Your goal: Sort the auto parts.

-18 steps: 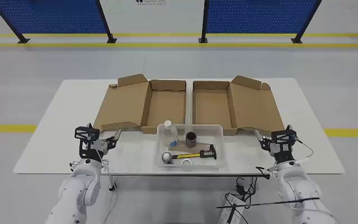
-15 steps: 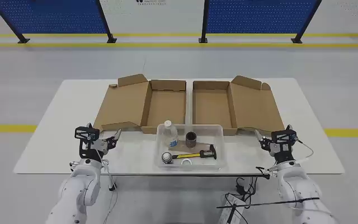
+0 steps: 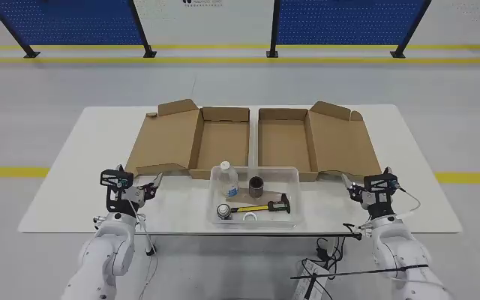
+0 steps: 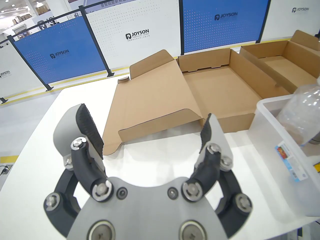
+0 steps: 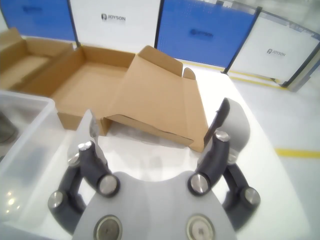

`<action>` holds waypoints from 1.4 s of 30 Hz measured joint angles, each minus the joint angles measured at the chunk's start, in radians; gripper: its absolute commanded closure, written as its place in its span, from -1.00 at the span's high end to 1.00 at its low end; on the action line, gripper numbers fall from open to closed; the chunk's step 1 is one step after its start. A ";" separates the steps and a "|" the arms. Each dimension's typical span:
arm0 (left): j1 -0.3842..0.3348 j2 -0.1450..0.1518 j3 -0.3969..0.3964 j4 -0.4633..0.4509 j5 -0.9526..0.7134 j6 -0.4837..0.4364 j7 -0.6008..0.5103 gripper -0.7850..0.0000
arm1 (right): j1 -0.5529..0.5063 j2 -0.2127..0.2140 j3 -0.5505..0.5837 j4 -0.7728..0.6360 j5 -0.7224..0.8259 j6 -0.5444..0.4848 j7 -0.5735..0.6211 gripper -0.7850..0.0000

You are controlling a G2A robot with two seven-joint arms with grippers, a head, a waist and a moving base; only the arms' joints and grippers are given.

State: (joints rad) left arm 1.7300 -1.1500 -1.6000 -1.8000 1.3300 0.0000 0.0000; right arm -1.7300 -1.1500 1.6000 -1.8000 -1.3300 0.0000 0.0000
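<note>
A clear plastic bin [image 3: 294, 177] stands at the table's near middle, holding a clear bottle [image 3: 229, 180], a dark cylinder [image 3: 256, 185], a round metal part [image 3: 223, 211], a yellow-and-black tool [image 3: 262, 207] and a small white ring [image 3: 250, 217]. Behind it lie two open cardboard boxes, the left box [image 3: 221, 144] and the right box [image 3: 283, 144], both with bare floors. My left gripper [image 3: 140, 184] [image 4: 147, 123] hovers open left of the bin, nothing between its fingers. My right gripper [image 3: 361, 184] [image 5: 156, 116] hovers open right of the bin, also holding nothing.
The box lids [image 3: 161, 139] [image 3: 345, 142] lie folded outward at a slant over the white table [image 3: 90, 150]. The bin's wall [image 4: 272, 126] shows in the left wrist view with the bottle [image 4: 300, 116] inside. Blue and white fence panels stand beyond the table.
</note>
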 measured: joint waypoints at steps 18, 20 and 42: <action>-0.129 -0.005 0.032 -0.042 -0.077 -0.085 -0.102 1.00 | 0.000 0.000 0.000 0.000 0.000 0.000 0.000 1.00; -0.162 -0.008 0.063 -0.042 -0.094 -0.110 -0.113 1.00 | 0.000 0.000 0.000 0.000 0.000 0.000 0.000 1.00; -0.405 -0.056 0.433 0.090 -0.175 -0.230 -0.227 1.00 | 0.000 0.000 0.000 0.000 0.000 0.000 0.000 1.00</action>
State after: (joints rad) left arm 1.3245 -1.2061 -1.1670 -1.7102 1.1551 -0.2295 -0.2273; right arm -1.7300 -1.1500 1.6000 -1.8000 -1.3300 0.0000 0.0000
